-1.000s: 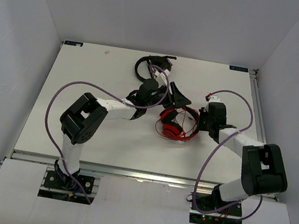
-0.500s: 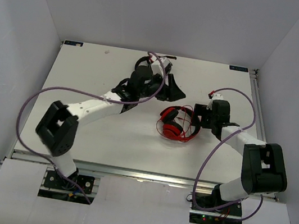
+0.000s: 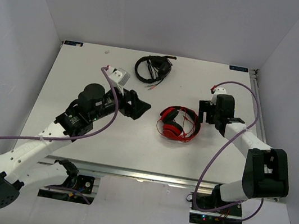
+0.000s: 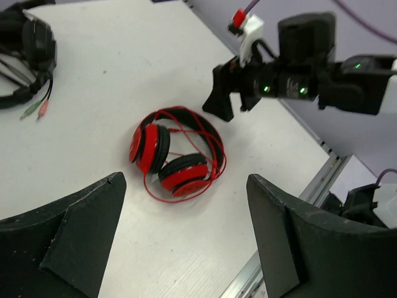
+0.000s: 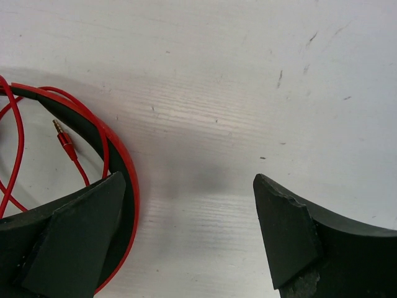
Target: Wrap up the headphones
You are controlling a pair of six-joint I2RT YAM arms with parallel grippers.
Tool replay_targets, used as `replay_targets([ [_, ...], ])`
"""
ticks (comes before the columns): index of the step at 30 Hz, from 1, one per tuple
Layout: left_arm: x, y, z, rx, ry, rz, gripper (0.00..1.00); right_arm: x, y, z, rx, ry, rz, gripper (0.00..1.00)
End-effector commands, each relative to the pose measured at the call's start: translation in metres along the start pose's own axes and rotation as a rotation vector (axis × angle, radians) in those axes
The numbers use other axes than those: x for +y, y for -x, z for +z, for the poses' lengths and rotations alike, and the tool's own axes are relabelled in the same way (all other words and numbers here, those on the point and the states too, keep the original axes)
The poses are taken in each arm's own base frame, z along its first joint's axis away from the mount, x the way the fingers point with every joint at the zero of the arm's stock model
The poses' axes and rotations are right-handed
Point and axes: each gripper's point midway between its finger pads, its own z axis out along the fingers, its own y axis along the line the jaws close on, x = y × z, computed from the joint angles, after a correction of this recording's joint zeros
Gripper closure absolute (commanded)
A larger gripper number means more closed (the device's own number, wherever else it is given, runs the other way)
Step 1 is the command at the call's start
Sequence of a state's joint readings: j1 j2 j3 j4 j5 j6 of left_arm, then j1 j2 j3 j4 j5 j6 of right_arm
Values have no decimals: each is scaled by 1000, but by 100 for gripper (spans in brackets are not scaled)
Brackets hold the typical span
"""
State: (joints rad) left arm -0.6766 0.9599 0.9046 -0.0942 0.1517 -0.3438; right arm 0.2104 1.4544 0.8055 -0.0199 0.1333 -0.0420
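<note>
The red headphones [image 3: 177, 125] lie folded on the white table [image 3: 88, 68], their thin red cable looped loosely over and around the earcups. In the left wrist view the headphones [image 4: 177, 155] rest free on the table, some way beyond my open left gripper [image 4: 185, 181]. My left gripper [image 3: 143, 110] hovers to their left, holding nothing. At their right side, my right gripper [image 3: 202, 113] stands open, with nothing between its fingers. The right wrist view shows the headband [image 5: 118, 149] passing by the left finger of my right gripper [image 5: 187, 180], with the cable's plug [image 5: 62, 138] lying inside the band.
Smaller black headphones [image 3: 152, 67] with their own cable lie at the far side of the table, also in the left wrist view as black headphones [image 4: 25, 49]. The table's metal front rail [image 4: 291, 236] runs near the red set.
The left arm has swung back from the far middle toward the left and its jaws have widened. The right gripper has opened, let go of the cable and drawn slightly right.
</note>
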Motion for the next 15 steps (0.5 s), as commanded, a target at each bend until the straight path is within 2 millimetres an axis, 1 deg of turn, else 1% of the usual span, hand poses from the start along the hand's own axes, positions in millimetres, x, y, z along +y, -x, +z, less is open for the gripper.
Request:
replay_targets([
  [1,12,-16,-21,41,57,33,10,-19,29,-20,-44,-58,-96,10],
  [2,11,-14,-26,29,53,41,9,-15,33,-26,-62,-25,-120,10],
  [3,11,-13,-31,25,53,50,8,-5,37,-35,-87,46,-166,10],
  [5,10,-15,-40,22,47,75,4,23,40,-60,-129,227,-264,10],
  [6,9,-13,-48,12,43,86,3,32,38,-72,-136,291,-294,10],
  [7,8,-14,-54,6,40,95,2,38,38,-84,-156,328,-298,10],
  [8,8,-18,-59,10,36,105,2,43,43,-99,-199,350,-283,10],
  [9,8,-22,-63,14,32,116,2,46,47,-111,-232,363,-265,10],
  [10,8,-26,-69,19,21,129,2,45,50,-121,-252,352,-232,10],
  [12,6,-41,-79,43,-6,151,2,38,56,-145,-296,305,-153,10],
  [15,9,-60,-88,75,-15,165,2,27,57,-167,-335,240,-105,10],
])
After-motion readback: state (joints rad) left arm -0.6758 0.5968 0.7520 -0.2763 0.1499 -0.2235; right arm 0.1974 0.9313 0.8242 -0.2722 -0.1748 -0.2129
